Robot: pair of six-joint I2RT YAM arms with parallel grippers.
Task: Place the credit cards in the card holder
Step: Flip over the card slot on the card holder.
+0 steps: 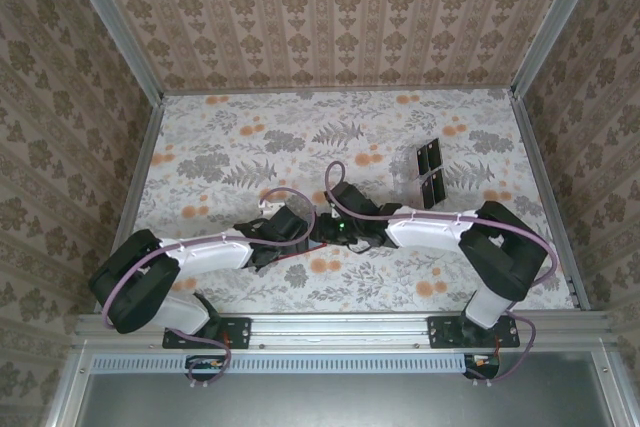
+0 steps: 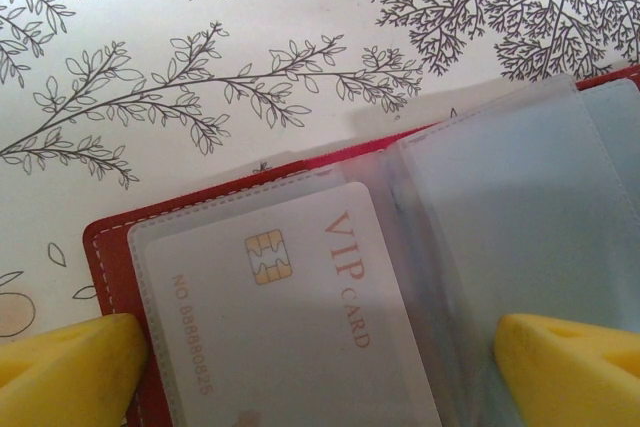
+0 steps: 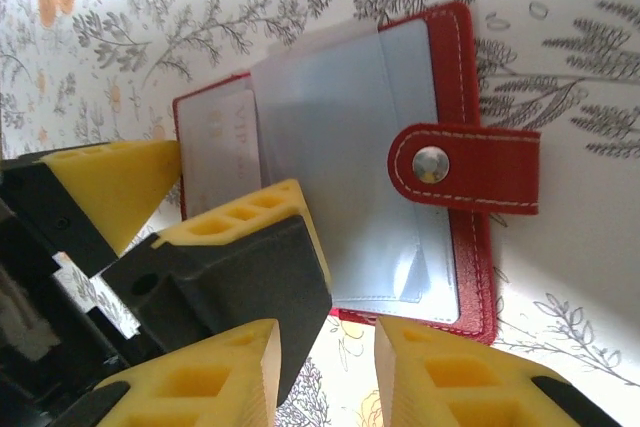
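- Red leather-like material with pale stitching is being shown as the card holder (image 3: 470, 67), which is lying opened flat on the table.
- A red strap (image 3: 495, 169) with a round metal snap (image 3: 431, 165) is being seen sticking out over one side of it.
- Clear plastic sleeves (image 3: 340, 137), glossy and a little crumpled, are being displayed across its inside.
- One credit card (image 2: 270, 317) is being carried inside a sleeve; it is whitish, with a gold chip and "VIP CARD" in coppery print.
- That card page is being straddled by the left gripper (image 2: 320, 347), its jaws spread wide with nothing clamped. Whether its yellow fingertips (image 2: 70, 372) are pressing on the holder cannot be told.
- The right gripper (image 3: 328, 347) is being held just beside one long edge of the holder, jaws partly apart. Just cloth and a bit of red rim are being seen in the gap.
- The table (image 1: 230, 147) is being covered by a cloth printed with grey ferns and orange blossoms. The holder is lying near its middle, toward the near edge, where the two arms are meeting.
- A clear rack (image 1: 430, 172) with black panels is standing well apart, toward the far right.
- The table is being enclosed on three sides by beige damask wallpaper (image 1: 330, 7), with metal rails along the edges.
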